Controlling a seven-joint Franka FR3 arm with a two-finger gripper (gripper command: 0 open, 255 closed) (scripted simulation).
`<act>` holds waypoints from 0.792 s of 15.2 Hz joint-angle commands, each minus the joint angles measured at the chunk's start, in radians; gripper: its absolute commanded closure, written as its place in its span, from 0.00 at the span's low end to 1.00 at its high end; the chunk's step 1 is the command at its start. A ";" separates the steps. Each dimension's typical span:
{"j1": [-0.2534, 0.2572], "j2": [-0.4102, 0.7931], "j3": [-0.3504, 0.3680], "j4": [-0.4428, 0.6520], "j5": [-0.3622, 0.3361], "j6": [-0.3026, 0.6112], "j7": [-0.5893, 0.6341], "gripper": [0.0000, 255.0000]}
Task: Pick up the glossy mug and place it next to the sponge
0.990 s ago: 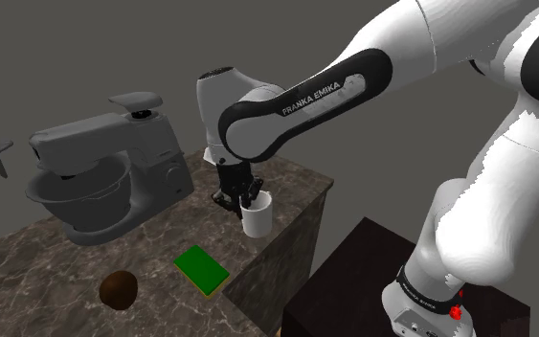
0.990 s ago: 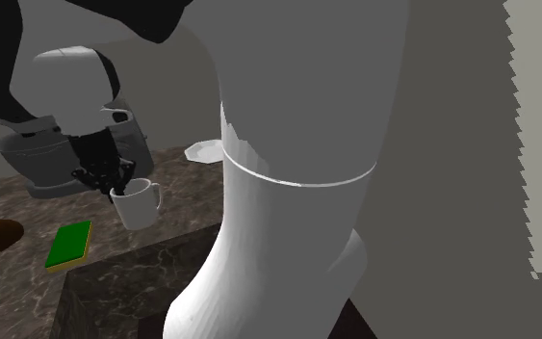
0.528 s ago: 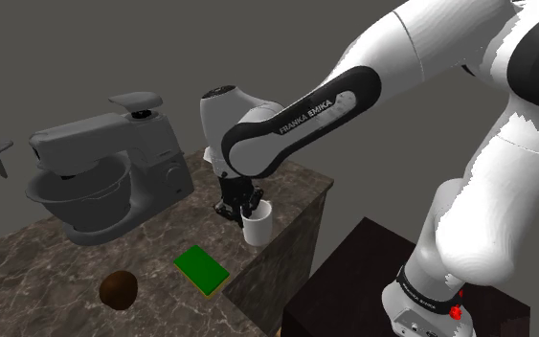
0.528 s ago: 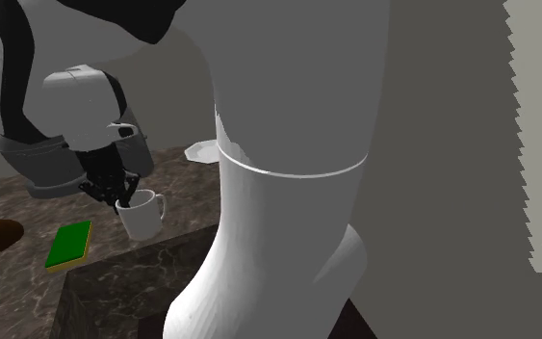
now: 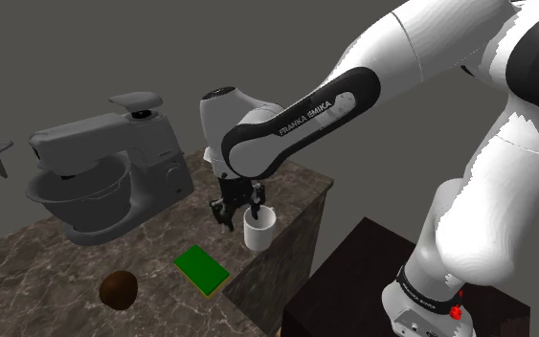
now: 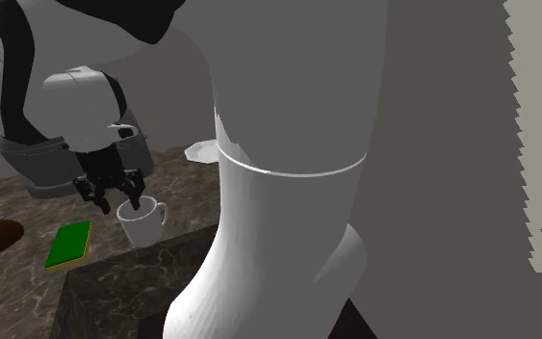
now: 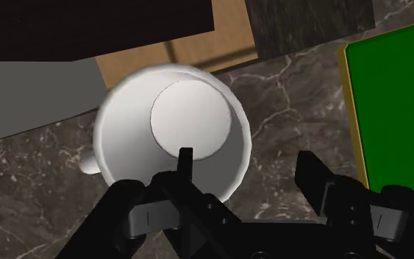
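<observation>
Shoulder view first: the white mug (image 5: 260, 228) stands mouth-up on the dark marble counter (image 5: 56, 278), close to the counter's edge. It sits at about two o'clock from the green sponge (image 5: 201, 269), with a short gap between them. Right over its rim hangs the black gripper (image 5: 239, 209), fingers spread wide and gripping nothing. One finger dips at the mug's mouth, and the other hangs outside at the mug's nine o'clock. Wrist view backs that up: we're looking straight down into the mug (image 7: 172, 132), and one fingertip (image 7: 185, 156) sits over the inside of the cup. The other finger stands well out past the rim on the sponge's side, and neither one presses the wall. The handle pokes out on the side away from the sponge (image 7: 393, 110), which shows a yellow edge. Over to the second exterior view: the mug (image 6: 141, 222) is between two and three o'clock from the sponge (image 6: 69, 245). The gripper (image 6: 116, 195) is open at the mug's eleven o'clock. Back in the shoulder view, a grey stand mixer (image 5: 104, 177) sits at eleven o'clock from the sponge. A brown round object (image 5: 119, 288) lies at eight o'clock, and the dark stand (image 5: 353, 278) is at three o'clock, off the counter.
</observation>
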 commanded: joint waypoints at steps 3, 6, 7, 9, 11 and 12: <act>0.000 0.000 0.000 0.000 0.000 0.000 0.000 0.00; 0.000 -0.024 -0.001 0.045 0.006 -0.068 -0.005 0.00; -0.001 -0.034 -0.002 0.069 0.008 -0.102 -0.007 0.00; -0.001 -0.041 -0.003 0.089 0.010 -0.129 -0.008 0.00; -0.001 -0.041 -0.003 0.089 0.010 -0.129 -0.008 0.00; -0.001 -0.041 -0.003 0.089 0.010 -0.129 -0.008 0.00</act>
